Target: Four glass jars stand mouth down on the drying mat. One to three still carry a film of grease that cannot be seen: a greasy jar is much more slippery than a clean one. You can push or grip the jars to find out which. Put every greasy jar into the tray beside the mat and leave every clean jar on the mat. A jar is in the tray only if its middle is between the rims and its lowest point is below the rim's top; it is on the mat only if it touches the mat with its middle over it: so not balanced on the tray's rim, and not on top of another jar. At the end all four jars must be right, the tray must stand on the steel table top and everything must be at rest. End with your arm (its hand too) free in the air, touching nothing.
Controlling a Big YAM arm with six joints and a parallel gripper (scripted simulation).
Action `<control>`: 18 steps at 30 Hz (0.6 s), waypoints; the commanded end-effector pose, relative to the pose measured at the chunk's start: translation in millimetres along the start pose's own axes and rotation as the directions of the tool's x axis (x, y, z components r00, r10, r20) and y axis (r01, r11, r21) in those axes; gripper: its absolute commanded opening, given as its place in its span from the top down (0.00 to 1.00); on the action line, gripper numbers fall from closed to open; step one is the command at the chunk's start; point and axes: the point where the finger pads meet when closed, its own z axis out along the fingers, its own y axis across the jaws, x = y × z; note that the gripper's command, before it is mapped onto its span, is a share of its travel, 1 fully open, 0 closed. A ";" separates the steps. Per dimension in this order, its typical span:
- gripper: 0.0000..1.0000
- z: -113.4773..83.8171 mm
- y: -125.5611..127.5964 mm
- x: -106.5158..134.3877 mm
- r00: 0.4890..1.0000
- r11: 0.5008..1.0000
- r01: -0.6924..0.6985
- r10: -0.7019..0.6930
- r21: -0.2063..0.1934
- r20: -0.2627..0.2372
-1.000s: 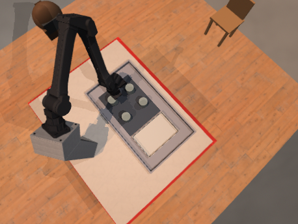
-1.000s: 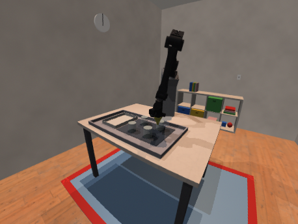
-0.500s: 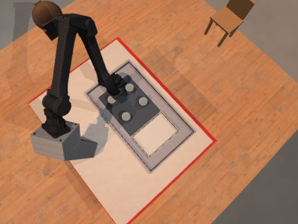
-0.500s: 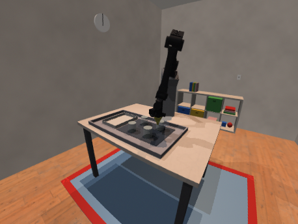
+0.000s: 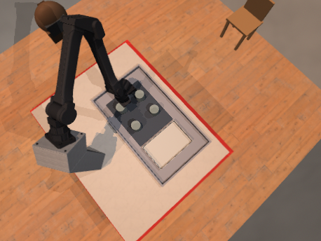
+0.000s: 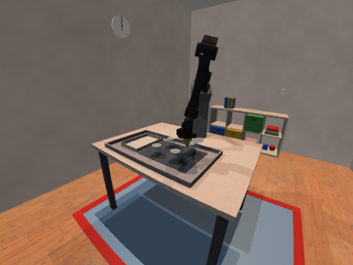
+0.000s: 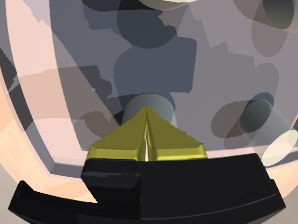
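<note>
Counter point(image 5: 170, 109) point(image 6: 208, 155) point(image 7: 30, 75), one, steel.
Mat point(image 5: 154, 127) point(image 6: 165, 158) point(image 7: 155, 70), dark, bearing all four jars.
Tray point(image 5: 167, 144) point(image 6: 142, 142), one, unfilled, toward five o'clock of the mat, top view.
Glass jars point(image 5: 154, 109) point(image 6: 175, 155) point(image 7: 148, 101), four, mouth down, at roughly ten, twelve, two and seven.
Fingers point(image 5: 127, 104) point(image 6: 187, 146), closed, gripping nothing; best used for slow, low, equal nudges, avoiding tipping or neighbours.

Lighting the scene softly and unevenly, leaving the walls a dim grey. Casting overlapping, hard-edged shadows over tabletop and floor. Blurring fine detail slightly in the top and exterior views. Bending straight edges into curves near the wrist view's borders. Showing pale highlights on the glass there.
</note>
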 end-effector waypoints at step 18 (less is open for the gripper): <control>1.00 -0.8 0.1 28.9 0.999 1.000 -0.008 0.008 0.003 -0.043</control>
